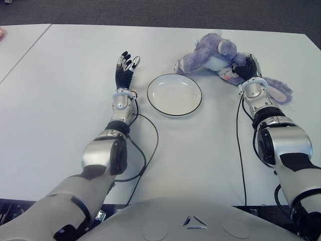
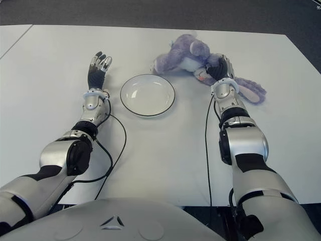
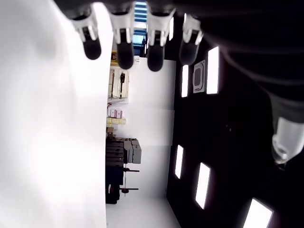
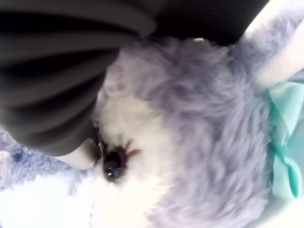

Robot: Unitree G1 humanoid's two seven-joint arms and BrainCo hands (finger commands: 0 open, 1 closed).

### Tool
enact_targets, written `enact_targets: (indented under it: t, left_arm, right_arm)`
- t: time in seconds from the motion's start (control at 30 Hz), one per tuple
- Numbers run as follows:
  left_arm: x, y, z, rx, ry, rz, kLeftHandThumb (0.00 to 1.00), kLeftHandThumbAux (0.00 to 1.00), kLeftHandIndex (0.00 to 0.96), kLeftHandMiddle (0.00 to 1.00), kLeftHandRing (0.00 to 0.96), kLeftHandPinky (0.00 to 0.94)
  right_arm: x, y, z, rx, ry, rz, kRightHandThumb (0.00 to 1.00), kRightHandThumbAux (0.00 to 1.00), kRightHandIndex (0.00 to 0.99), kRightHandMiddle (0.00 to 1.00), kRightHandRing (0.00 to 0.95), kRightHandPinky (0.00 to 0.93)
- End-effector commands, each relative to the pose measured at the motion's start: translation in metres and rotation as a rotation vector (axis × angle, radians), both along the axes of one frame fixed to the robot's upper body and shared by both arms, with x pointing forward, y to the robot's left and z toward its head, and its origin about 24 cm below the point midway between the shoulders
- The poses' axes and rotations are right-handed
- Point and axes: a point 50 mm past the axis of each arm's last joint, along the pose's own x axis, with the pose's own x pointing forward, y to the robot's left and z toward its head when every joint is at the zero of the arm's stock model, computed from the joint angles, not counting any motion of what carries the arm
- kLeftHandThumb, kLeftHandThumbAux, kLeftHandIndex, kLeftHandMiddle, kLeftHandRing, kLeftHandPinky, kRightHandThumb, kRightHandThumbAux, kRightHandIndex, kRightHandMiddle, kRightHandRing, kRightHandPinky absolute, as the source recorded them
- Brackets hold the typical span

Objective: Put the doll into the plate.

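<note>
A purple plush bunny doll (image 1: pixel 208 52) lies on its side on the white table (image 1: pixel 60 100), beyond and to the right of the plate. The white plate (image 1: pixel 174 95) has a dark rim and holds nothing. My right hand (image 1: pixel 245 68) is on the doll's head, its dark fingers (image 4: pixel 57 95) half curled against the fur beside the eye. One long ear (image 1: pixel 278 88) trails out to the right of that wrist. My left hand (image 1: pixel 125 68) shows just left of the plate, its fingers (image 3: pixel 124 47) straight and holding nothing.
A black cable (image 1: pixel 145 150) loops over the table from my left forearm, and another cable (image 1: pixel 241 150) runs along my right arm. A seam (image 1: pixel 25 50) to a second tabletop crosses the far left. The table's far edge lies just beyond the doll.
</note>
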Motion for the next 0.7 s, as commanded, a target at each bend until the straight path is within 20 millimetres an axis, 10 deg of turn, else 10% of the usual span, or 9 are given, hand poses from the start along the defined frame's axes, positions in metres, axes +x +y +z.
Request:
enact_targets:
  t: [0.03, 0.7]
  left_arm:
    - [-0.077, -0.009, -0.102, -0.104, 0.445, 0.013, 0.000, 0.509, 0.127, 0.139, 0.119, 0.094]
    - [-0.076, -0.008, -0.102, -0.095, 0.451, 0.013, 0.000, 0.542, 0.120, 0.141, 0.125, 0.104]
  right_arm:
    - [-0.021, 0.000, -0.050, 0.092, 0.212, 0.012, 0.702, 0.722, 0.440, 0.855, 0.841, 0.840]
    - [0.001, 0.021, 0.006, 0.066, -0.105, 0.158, 0.698, 0.723, 0.438, 0.887, 0.880, 0.851]
